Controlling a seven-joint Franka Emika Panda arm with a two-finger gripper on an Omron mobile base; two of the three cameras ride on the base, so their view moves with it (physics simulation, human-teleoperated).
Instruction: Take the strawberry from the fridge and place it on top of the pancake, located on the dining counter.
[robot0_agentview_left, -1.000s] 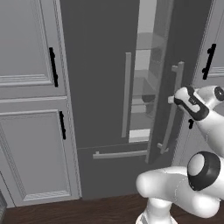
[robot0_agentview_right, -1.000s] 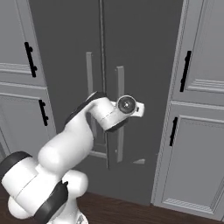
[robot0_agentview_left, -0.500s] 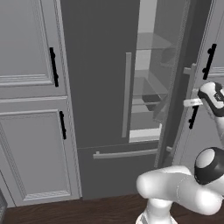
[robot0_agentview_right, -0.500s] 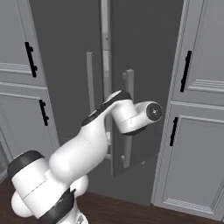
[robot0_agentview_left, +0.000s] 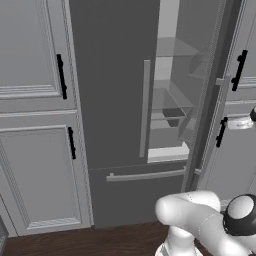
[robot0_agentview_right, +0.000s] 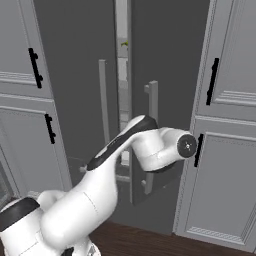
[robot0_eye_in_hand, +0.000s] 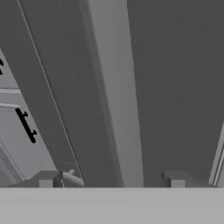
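Looking at the tall dark grey double-door fridge (robot0_agentview_left: 120, 100), we see its right door swung open w/ the pale interior and glass shelves (robot0_agentview_left: 175, 107) showing at approx 3 o'clock of the left door's long grey vertical bar handle (robot0_agentview_left: 145, 107). Our pincer (robot0_eye_in_hand: 111, 179) stands wide, two finger tips (robot0_eye_in_hand: 46, 179) well apart, nothing btwn them, facing a pale upright bar on the dark door. We can't make out the berry inside. Light grey panelled cabinets (robot0_agentview_left: 35, 125) w/ black handles flank the appliance.
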